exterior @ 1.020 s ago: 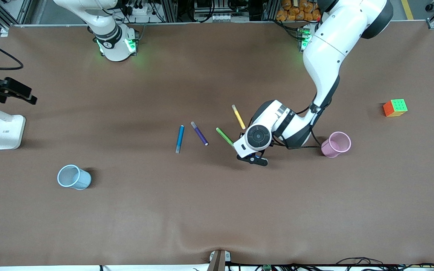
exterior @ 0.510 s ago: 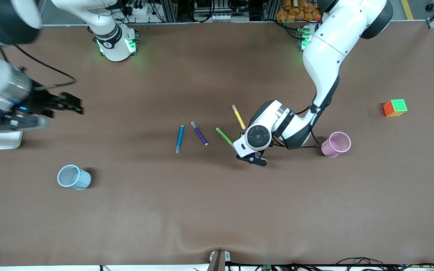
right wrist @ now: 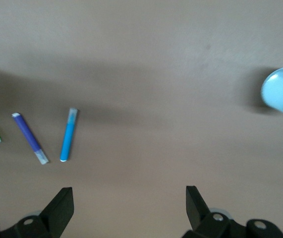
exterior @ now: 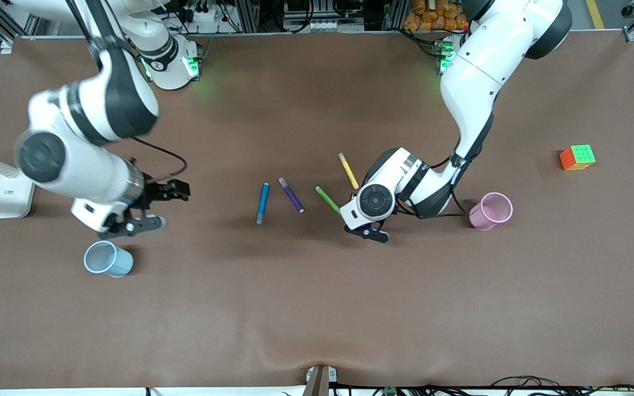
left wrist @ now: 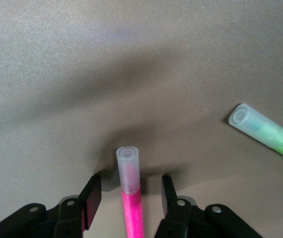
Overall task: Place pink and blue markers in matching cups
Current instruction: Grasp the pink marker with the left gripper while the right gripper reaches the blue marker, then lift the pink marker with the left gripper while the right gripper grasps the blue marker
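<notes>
The left gripper (left wrist: pixel 127 198) sat low around the pink marker (left wrist: pixel 131 198), fingers apart. The right gripper (right wrist: pixel 129 203) hung wide open near the blue cup (exterior: pixel 107 259).

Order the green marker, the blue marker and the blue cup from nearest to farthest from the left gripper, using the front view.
1. Green marker, right beside the left gripper.
2. Blue marker, mid-table.
3. Blue cup, toward the right arm's end.

Brown worktop (exterior: pixel 317 308). On it, mid area: blue marker (exterior: pixel 262 203), purple marker (exterior: pixel 291 194), green marker (exterior: pixel 328 199), yellow marker (exterior: pixel 348 170). Blue cup (exterior: pixel 108 259) twd right arm's end, w/ white lamp base (exterior: pixel 11 192). Pink cup (exterior: pixel 491 210) and colour cube (exterior: pixel 577 157) twd left arm's end.
</notes>
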Controlling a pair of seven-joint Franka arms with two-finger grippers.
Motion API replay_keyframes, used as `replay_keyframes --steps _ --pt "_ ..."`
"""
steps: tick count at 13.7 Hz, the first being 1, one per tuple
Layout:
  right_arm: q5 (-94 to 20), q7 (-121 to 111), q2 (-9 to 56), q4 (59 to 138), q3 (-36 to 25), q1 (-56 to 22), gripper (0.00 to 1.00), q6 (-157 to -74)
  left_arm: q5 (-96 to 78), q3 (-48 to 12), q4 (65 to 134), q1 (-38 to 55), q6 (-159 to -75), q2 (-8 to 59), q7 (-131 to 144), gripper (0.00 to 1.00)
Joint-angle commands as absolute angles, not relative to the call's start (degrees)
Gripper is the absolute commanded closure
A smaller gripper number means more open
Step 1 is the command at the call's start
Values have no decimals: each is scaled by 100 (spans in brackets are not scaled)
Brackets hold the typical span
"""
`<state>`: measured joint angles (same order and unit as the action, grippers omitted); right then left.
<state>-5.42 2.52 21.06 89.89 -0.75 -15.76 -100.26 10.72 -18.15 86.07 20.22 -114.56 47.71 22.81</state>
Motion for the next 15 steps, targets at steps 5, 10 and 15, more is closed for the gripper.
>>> replay_keyframes --steps 5,10,15 --pt "-940 719 3224 8639 -132 -1705 0 -10720 1213 -1767 8455 2057 -11417 4755 2250 100" --pt "-844 1520 3752 8675 -141 -2144 0 -11628 1283 -1644 8446 1811 -11277 3940 2250 100" --pt "-625 2555 3788 9403 -246 -2873 0 -12620 1195 -1635 8438 1662 -10995 3183 2276 100"
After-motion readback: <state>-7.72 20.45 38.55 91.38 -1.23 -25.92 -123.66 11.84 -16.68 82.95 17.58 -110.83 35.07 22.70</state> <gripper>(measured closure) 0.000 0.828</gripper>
